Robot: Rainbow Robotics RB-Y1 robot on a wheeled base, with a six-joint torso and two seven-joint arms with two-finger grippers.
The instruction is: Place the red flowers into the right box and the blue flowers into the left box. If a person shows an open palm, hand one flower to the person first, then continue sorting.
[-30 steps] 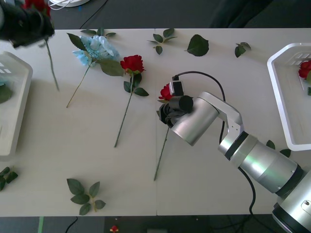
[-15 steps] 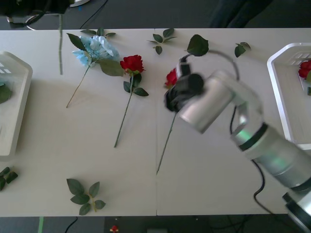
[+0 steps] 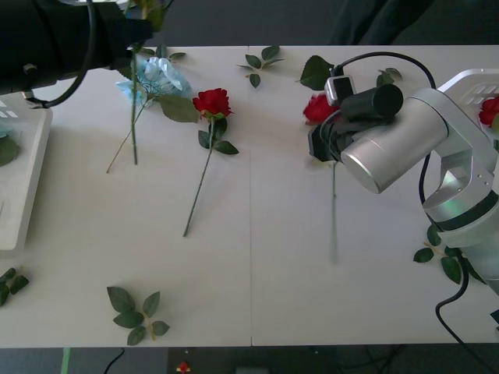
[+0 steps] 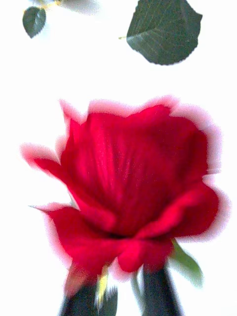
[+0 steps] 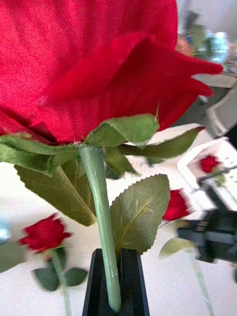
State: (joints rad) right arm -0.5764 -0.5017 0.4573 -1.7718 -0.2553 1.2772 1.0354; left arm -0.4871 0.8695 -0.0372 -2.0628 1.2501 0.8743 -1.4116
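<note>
- The right gripper (image 3: 327, 139) has lifted its rose (image 3: 318, 107) off the table and swung it right, from the table's middle toward the right box (image 3: 452, 132); its fingers are opening at the stem just under the bloom, and the stem hangs free below.
- In the right wrist view the bloom (image 4: 133, 187) sits directly ahead of the gripper, with the white table and a loose leaf (image 4: 163, 29) behind it.
- The left gripper (image 5: 114, 281) is pinched shut on the stem of a second rose (image 5: 84, 64). It has carried it right from the far-left corner; the stem (image 3: 133, 117) now hangs over the blue flower (image 3: 156, 78).
- The left arm (image 3: 62, 39) spans the far-left edge.
- One rose (image 3: 212, 101) and the blue flower lie unpicked on the table, left of centre.
- The right box already holds a rose (image 3: 490, 111); the left box (image 3: 23, 187) sits at the left edge.
- Judgement: the right rose is still well short of its box, but release looks close. The left rose has the whole table to cross, or needs a handover.
</note>
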